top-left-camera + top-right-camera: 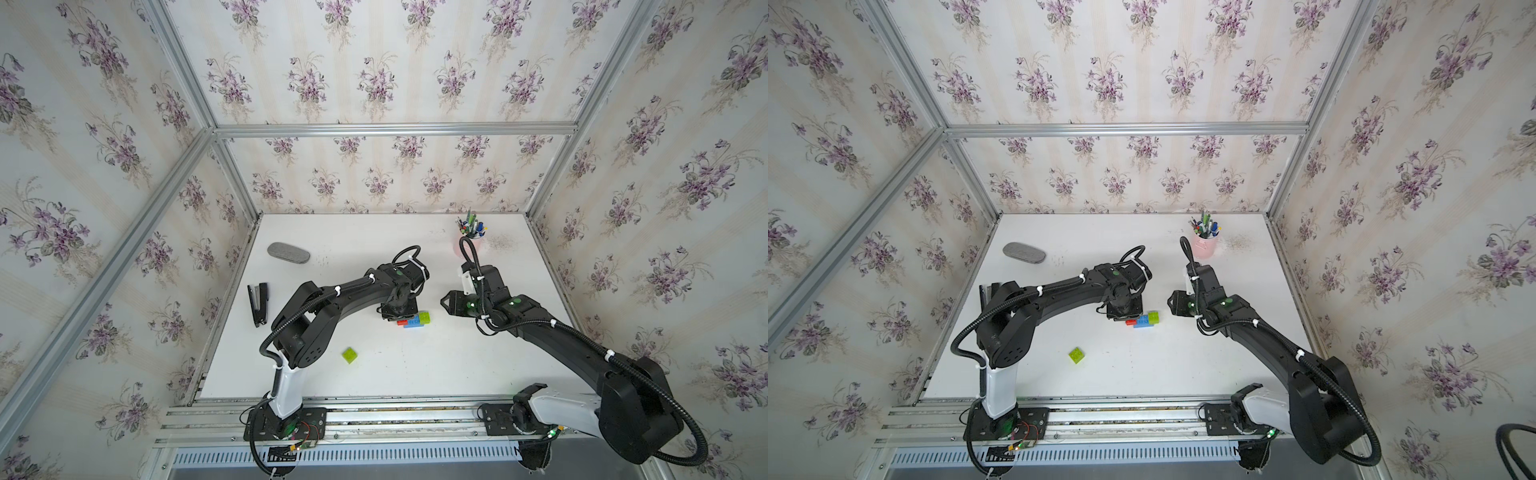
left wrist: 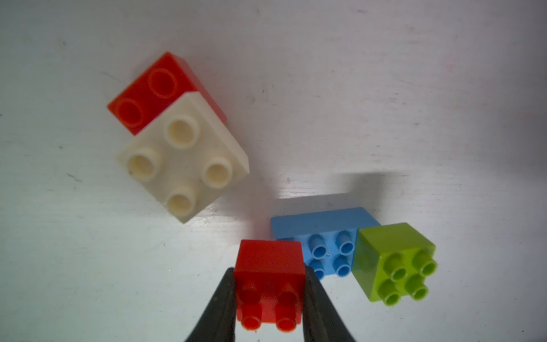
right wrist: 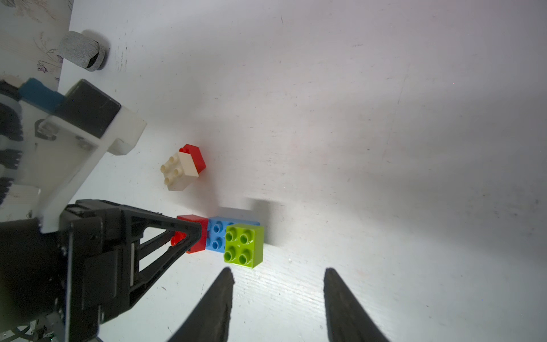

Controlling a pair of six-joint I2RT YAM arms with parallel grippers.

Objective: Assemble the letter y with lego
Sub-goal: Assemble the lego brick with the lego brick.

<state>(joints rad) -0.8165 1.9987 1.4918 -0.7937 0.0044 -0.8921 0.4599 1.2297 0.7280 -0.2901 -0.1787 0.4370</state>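
I am pinching the red brick (image 2: 270, 260) onto the blue bar (image 2: 322, 225) on the tabletop (image 2: 384, 103) with my left pincer (image 2: 269, 277), right pincer (image 3: 276, 272) spread empty; the white-red pair (image 2: 183, 160) likely joins next.

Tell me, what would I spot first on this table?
The bright bricks in the middle: the left gripper pinches a red brick joined to a blue bar with a lime-green brick on its other end. A lone green brick sits nearer the front edge, and a pink pen cup stands at the back.
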